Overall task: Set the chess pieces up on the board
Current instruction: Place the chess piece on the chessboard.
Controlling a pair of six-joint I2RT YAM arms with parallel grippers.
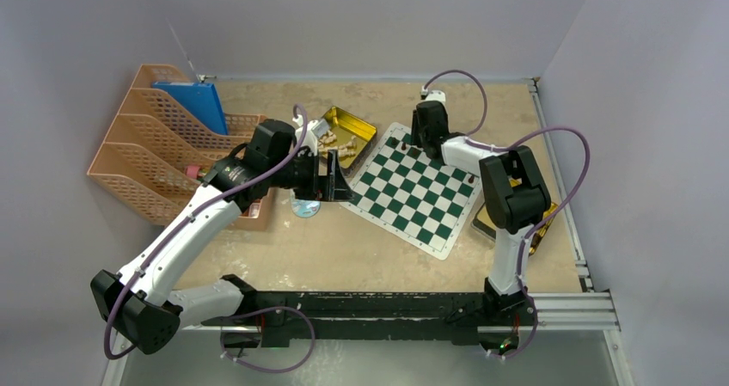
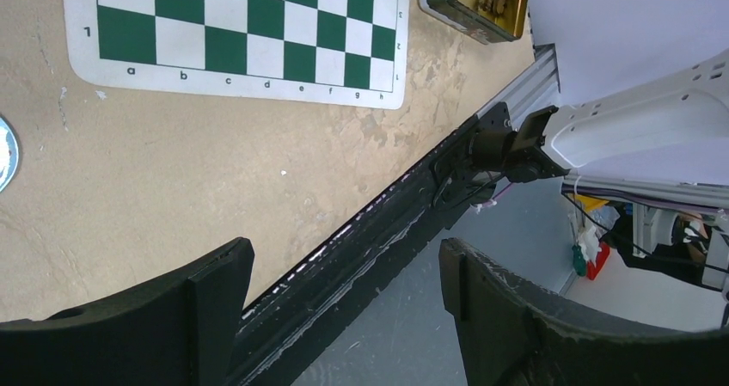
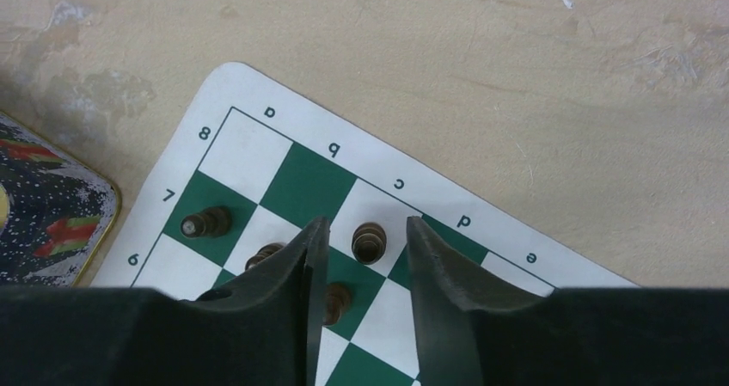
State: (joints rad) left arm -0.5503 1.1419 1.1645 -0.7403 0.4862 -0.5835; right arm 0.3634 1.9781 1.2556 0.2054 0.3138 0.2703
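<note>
Lifting crookedly could have toppled the dark piece [image 3: 370, 242] standing between your parted right fingers [image 3: 434, 266], or its close neighbour [image 3: 337, 302]; your left fingers [image 2: 215, 300] hung spread, empty.

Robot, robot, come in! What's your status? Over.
Left claw open, empty. Right claw open over a dark piece standing on the board. Other dark pieces close by.

From high above and behind, we look down on the whole table [image 1: 344, 257]. Our left wrist view looks down past the near edge of the board [image 2: 249, 25]. Our right wrist view hangs close over its far corner. All three share the board.
</note>
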